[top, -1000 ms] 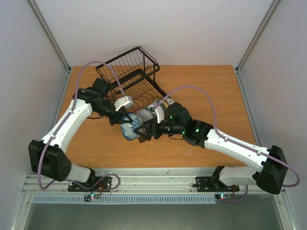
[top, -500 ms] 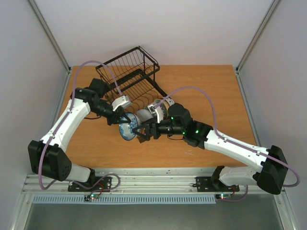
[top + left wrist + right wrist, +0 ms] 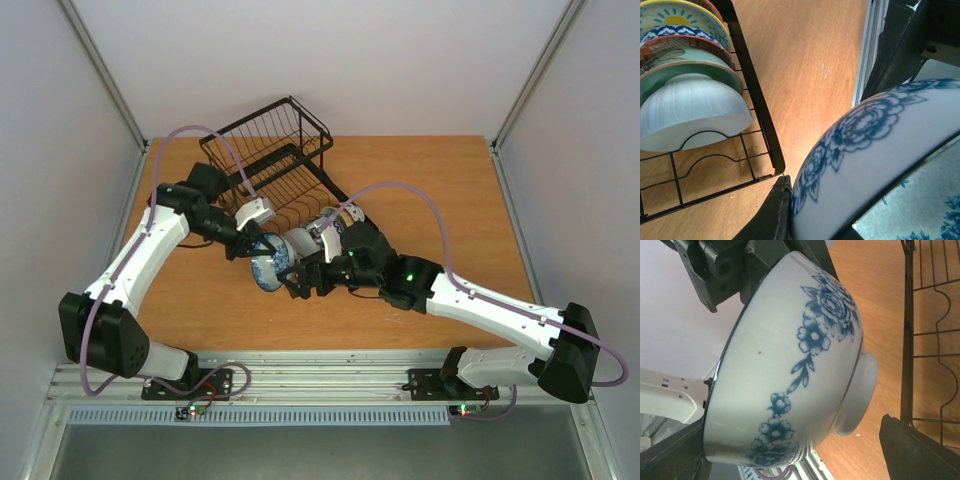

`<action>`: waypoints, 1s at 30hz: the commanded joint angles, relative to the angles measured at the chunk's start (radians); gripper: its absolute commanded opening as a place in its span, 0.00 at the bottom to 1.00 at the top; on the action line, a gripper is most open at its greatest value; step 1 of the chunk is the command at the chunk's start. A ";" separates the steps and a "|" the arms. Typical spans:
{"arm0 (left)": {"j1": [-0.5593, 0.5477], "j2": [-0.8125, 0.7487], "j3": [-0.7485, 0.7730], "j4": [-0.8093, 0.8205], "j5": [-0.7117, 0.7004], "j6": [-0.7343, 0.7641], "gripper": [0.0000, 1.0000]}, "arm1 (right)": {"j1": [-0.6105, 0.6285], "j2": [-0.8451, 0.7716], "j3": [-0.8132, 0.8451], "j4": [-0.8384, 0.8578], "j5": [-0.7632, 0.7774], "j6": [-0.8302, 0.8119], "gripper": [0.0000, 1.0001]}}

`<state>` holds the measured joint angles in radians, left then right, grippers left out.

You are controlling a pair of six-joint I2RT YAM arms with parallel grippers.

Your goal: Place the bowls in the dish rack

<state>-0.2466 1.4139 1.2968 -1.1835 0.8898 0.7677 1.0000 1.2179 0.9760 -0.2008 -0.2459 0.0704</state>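
No lettering, labels, brand names, numbers or signs can be read in any view. The only markings are painted decoration: blue flowers on the blue-and-white bowl (image 3: 790, 365), and a yellow sun and other patterns on some of the bowls (image 3: 675, 17) in the dish rack (image 3: 756, 102).

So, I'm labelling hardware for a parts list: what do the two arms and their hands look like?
The left arm and right arm have white shells with black joints. The left hand and right hand are black. A lilac cable loops along each arm; small green lights glow on the right arm.
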 commanded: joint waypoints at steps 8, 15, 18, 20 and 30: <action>-0.002 -0.017 0.015 0.021 0.121 0.002 0.00 | 0.009 0.011 -0.014 0.008 0.050 -0.019 0.88; 0.000 -0.005 0.022 0.004 0.133 0.013 0.00 | 0.009 0.004 -0.048 0.124 0.013 -0.008 0.84; -0.001 -0.006 0.021 0.002 0.136 0.015 0.01 | 0.009 0.003 -0.060 0.159 -0.014 -0.003 0.80; -0.001 -0.004 0.022 -0.001 0.136 0.016 0.01 | 0.009 -0.001 -0.070 0.178 -0.017 -0.001 0.70; -0.001 -0.008 0.014 0.032 0.122 -0.019 0.01 | 0.010 -0.067 -0.072 0.148 0.035 -0.054 0.01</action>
<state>-0.2249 1.4269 1.2999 -1.1065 0.8619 0.7635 1.0195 1.1751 0.8852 -0.0608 -0.2584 0.0937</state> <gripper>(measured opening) 0.088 0.022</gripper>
